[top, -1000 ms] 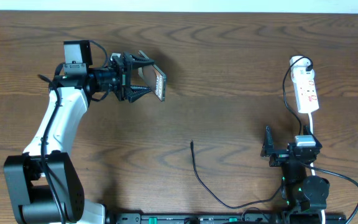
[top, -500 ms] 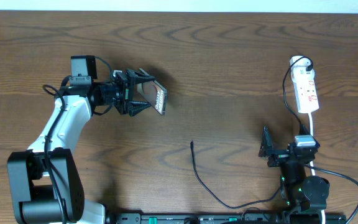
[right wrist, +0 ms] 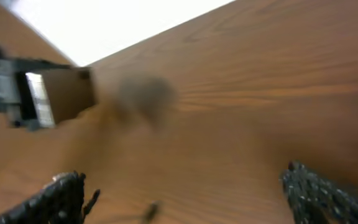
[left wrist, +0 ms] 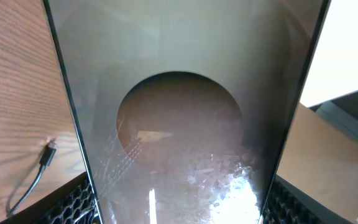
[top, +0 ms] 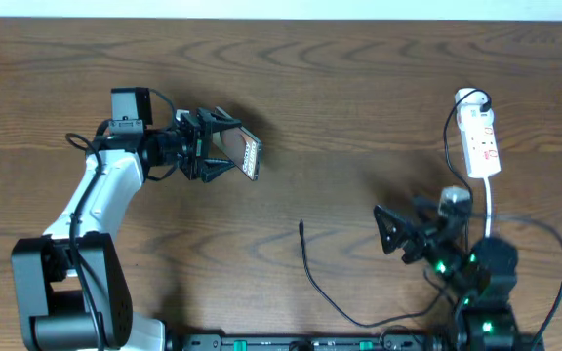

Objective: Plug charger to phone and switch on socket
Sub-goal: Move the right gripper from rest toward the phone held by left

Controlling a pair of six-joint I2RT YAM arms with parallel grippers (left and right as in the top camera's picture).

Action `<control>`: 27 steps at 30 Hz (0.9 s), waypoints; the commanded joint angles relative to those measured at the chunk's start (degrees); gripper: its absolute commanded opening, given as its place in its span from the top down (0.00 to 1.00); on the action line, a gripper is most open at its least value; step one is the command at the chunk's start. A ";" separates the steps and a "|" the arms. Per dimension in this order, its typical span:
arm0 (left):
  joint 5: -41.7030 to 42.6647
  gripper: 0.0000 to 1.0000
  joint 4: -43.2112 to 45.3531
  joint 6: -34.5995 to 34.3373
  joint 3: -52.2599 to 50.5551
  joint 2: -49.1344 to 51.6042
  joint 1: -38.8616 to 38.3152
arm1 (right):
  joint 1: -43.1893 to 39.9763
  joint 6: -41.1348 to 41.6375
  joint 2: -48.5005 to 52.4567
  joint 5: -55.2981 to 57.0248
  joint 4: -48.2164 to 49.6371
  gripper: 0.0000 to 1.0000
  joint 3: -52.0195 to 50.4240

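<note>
left tool (top: 230, 146) gripping phone (top: 251, 154) tilted, right tool (top: 392, 234) spread wide

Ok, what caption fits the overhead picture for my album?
Left pincer grips the phone; the open right pincer faces the loose charger.

Likely a robotics lab (plain wood-grain table (top: 359, 97), left arm (top: 91, 200), right arm (top: 481, 268), white wall (top: 281, 8))

No legible text; socket (top: 480, 141) markings perhaps print, too small.
</note>
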 commanded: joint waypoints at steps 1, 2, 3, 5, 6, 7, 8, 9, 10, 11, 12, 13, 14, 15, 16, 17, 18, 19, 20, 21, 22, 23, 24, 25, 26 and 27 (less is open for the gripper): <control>-1.95 0.93 0.20 1.18 0.15 -0.81 -0.07 | 0.31 1.81 14.80 -16.44 0.37 0.01 11.61; -2.84 0.93 0.22 1.18 0.15 -0.81 -0.17 | 0.31 1.81 17.44 -18.64 0.37 0.01 13.35; -3.69 0.93 0.22 1.18 0.15 -0.81 -0.44 | 0.42 1.84 22.16 -22.40 0.39 0.01 16.55; -4.94 0.93 0.20 1.16 0.15 -0.81 -0.98 | 0.94 1.84 28.46 -26.91 0.50 0.01 20.50; -5.46 0.92 0.22 1.14 0.15 -0.81 -1.31 | 1.42 1.86 32.22 -29.27 1.22 0.01 22.69; -6.16 0.93 0.20 1.09 0.15 -0.81 -1.77 | 2.14 2.10 36.63 -31.26 3.85 0.01 24.76; -6.36 0.92 0.22 1.01 0.15 -0.81 -1.86 | 2.45 3.32 38.56 -31.52 5.70 0.01 25.44; -6.58 0.93 0.22 0.94 0.15 -0.81 -2.08 | 2.67 5.35 40.70 -31.43 8.22 0.01 25.92; -6.58 0.93 0.22 0.94 0.15 -0.81 -2.21 | 2.73 8.59 42.66 -31.41 10.86 0.01 25.99; -6.58 0.93 0.22 0.94 0.15 -0.81 -2.21 | 2.82 14.19 44.68 -30.49 13.90 0.01 25.99; -6.60 0.93 0.22 0.94 0.15 -0.81 -2.19 | 2.99 19.93 47.28 -29.94 18.45 0.01 25.99; -6.60 0.93 0.22 0.94 0.15 -0.81 -2.19 | 3.28 21.20 48.61 -29.99 21.14 0.01 25.99; -6.99 0.93 0.22 0.90 0.15 -0.81 -2.21 | 4.00 22.45 50.38 -30.21 24.81 0.02 25.99; -7.41 0.93 0.20 0.66 0.15 -0.81 -2.21 | 4.74 22.62 51.58 -29.97 26.64 0.04 25.99; -7.76 0.92 0.20 0.42 0.15 -0.81 -2.21 | 5.40 22.58 52.28 -29.64 27.52 0.05 25.99; -8.11 0.93 0.22 -0.17 0.15 -0.81 -2.21 | 6.69 22.51 53.27 -28.30 27.82 0.05 25.99; -8.11 0.92 0.26 -0.63 0.15 -0.81 -2.21 | 7.50 22.47 53.77 -27.52 27.82 0.05 25.99; -8.11 0.93 0.24 -1.18 0.15 -0.81 -2.21 | 8.76 22.03 54.45 -26.38 27.85 0.04 25.99; -8.11 0.93 0.28 -1.49 0.15 -0.81 -2.21 | 10.69 20.92 55.15 -24.24 27.80 0.04 25.99; -8.11 0.92 0.39 -1.46 0.15 -0.81 -2.21 | 11.67 20.09 55.43 -23.10 27.82 0.04 25.97; -8.46 0.93 0.39 -1.49 0.15 -0.81 -2.34 | 14.01 18.23 55.89 -19.87 27.80 0.04 25.97; -8.74 0.93 0.39 -1.66 0.15 -0.81 -2.51 | 15.37 17.11 56.08 -18.05 27.76 0.05 25.97; -9.35 0.93 0.42 -1.95 0.15 -0.81 -3.39 | 18.36 15.21 56.33 -13.62 27.71 0.05 25.97; -9.57 0.93 0.42 -2.23 0.15 -0.81 -3.96 | 19.85 14.53 56.33 -11.17 27.61 0.05 25.97; -9.75 0.93 0.44 -2.47 0.15 -0.81 -4.42 | 21.20 14.53 56.33 -8.81 27.61 0.05 25.97; -10.23 0.93 0.42 -3.04 0.15 -0.81 -4.92 | 22.18 14.53 56.33 -7.19 27.61 0.05 25.97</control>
